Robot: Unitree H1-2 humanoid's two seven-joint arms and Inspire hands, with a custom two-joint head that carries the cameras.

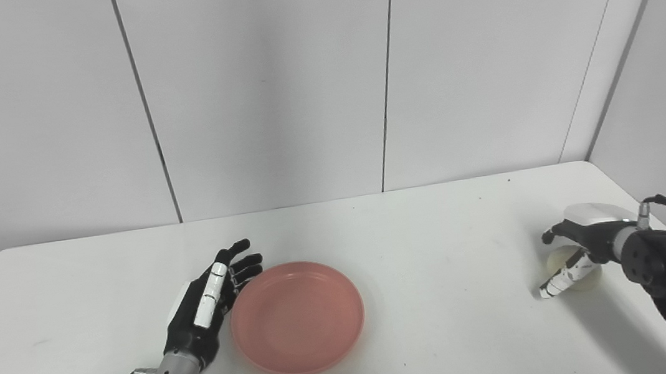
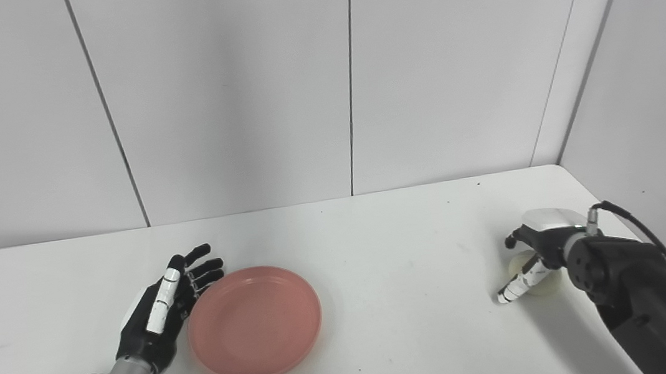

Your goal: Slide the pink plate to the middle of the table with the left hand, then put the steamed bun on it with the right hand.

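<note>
Two head views of a white table [image 1: 376,232]. The pink plate [image 1: 298,318] serves as the landmark; it lies empty, a little left of the table's centre and toward the near edge. The left hand [image 1: 208,301] stands edge-on against the plate's left rim, fingers straight and spread, holding nothing; whether it actually touches the rim cannot be told. Well to the right of the plate, near the table's right edge, the steamed bun [image 1: 568,267] rests on the surface, partly hidden under the right hand [image 1: 578,247], whose fingers curl over and around it; whether they are already clamped on the bun cannot be told from either view.

Judged step: the slide appears nearly finished or just finished, and the pick-up of the bun is beginning. The next move probably calls for the right hand to firm its hold on the soft bun without crushing it, lift it, carry it leftward to the plate and lower it into the plate's hollow, while the left hand draws away from the rim.
</note>
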